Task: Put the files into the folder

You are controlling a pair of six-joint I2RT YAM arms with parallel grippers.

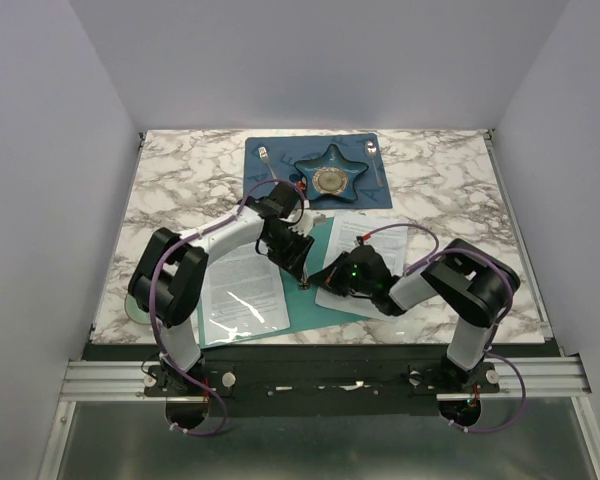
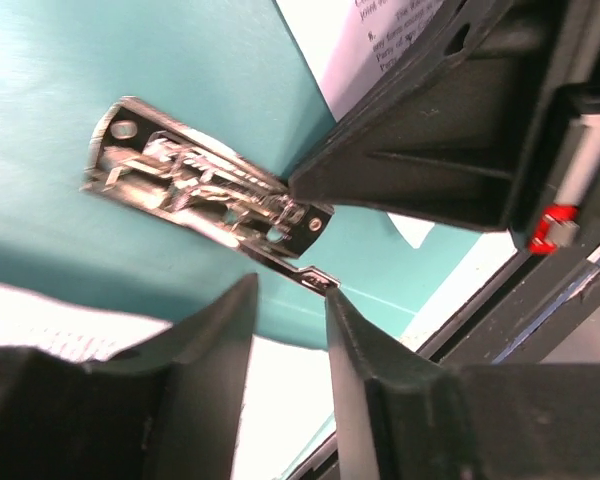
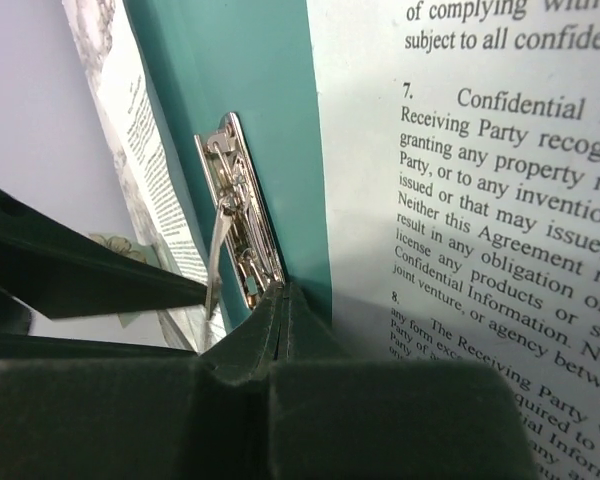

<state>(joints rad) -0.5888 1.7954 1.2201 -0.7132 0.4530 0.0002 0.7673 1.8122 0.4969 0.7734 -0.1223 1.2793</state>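
Note:
The teal folder (image 1: 315, 245) lies open between my arms, its silver clip (image 2: 205, 190) at the spine, also in the right wrist view (image 3: 242, 215). One printed sheet (image 1: 242, 292) lies on its left leaf, another (image 1: 365, 250) on the right side, seen close in the right wrist view (image 3: 480, 200). My left gripper (image 1: 298, 262) is open with a narrow gap (image 2: 290, 285); the clip's raised lever (image 3: 216, 250) touches its right fingertip (image 2: 332, 295). My right gripper (image 1: 327, 275) is shut and empty, its tip (image 3: 285, 292) against the clip's near end.
A dark blue placemat (image 1: 270, 180) with a star dish (image 1: 330, 178) and cutlery lies at the back. A round greenish object (image 1: 138, 306) sits at the left edge under my left arm. The two grippers are almost touching over the spine.

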